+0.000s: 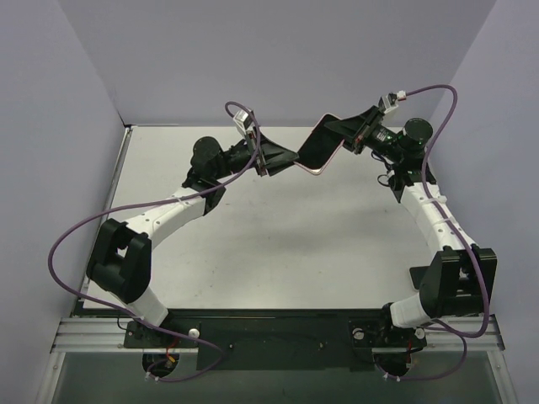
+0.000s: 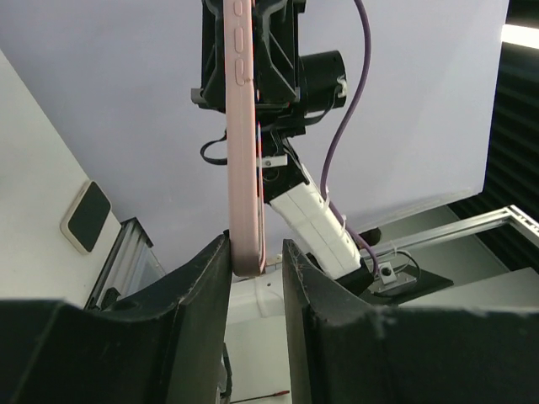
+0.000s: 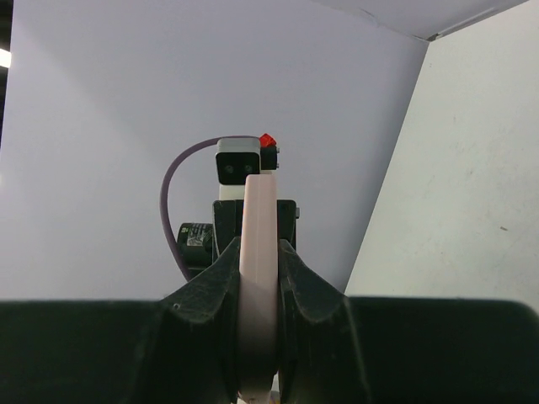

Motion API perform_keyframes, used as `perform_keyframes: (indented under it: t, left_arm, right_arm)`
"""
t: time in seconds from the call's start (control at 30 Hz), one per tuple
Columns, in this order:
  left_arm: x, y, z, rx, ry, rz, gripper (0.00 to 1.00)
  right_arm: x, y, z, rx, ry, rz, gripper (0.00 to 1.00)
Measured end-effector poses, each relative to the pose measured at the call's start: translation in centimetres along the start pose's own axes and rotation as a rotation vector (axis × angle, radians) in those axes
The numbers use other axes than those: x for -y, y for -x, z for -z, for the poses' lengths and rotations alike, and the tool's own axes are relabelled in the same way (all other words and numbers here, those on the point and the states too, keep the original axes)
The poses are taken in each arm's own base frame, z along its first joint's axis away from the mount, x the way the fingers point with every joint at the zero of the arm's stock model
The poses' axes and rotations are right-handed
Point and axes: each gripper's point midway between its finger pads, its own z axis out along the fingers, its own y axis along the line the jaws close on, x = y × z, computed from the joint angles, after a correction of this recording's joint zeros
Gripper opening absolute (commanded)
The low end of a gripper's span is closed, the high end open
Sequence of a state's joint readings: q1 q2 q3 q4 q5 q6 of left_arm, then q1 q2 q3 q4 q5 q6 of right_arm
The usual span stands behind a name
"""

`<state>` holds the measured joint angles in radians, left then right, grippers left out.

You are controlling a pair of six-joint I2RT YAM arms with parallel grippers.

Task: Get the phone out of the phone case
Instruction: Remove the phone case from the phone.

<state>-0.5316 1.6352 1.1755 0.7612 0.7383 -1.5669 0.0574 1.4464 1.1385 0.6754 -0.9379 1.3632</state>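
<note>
The phone case [image 2: 242, 168] was pale pink, the phone [image 1: 320, 145] glossy black. Cables [image 2: 367, 42] ran purple, the table [image 1: 278, 244] was plain white, and the walls [image 1: 278, 59] were flat lavender-grey.

Satin pink against matt black plastic

The phone case [image 2: 242, 168] looks like smooth, satin pink silicone, and the phone [image 1: 317, 145] screen is glossy black. Fingers [image 2: 194, 303] of the left gripper [image 2: 256, 242] and right gripper [image 3: 259, 245] are matt black plastic with rough edges. The table [image 1: 286, 227] is matt white, and the cable [image 2: 366, 38] has a smooth purple sheath.
</note>
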Motion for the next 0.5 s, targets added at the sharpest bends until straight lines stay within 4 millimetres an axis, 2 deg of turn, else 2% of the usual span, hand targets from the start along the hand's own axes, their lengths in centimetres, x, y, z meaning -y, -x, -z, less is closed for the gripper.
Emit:
perform_keyframes:
  t: [0.27, 0.4, 0.5]
  left_arm:
    - [0.2, -1.1, 0.3, -0.08, 0.004, -0.037, 0.35]
    - [0.0, -1.4, 0.3, -0.099, 0.007, -0.051, 0.24]
    - [-0.1, -1.4, 0.1, -0.126, 0.013, -0.054, 0.12]
  right_arm:
    - [-0.1, -0.4, -0.3, -0.04, 0.021, -0.011, 0.0]
    - [-0.4, -0.5, -0.5, -0.051, 0.016, 0.006, 0.0]
    - [-0.8, -0.6, -0.6, -0.058, 0.021, 0.037, 0.0]
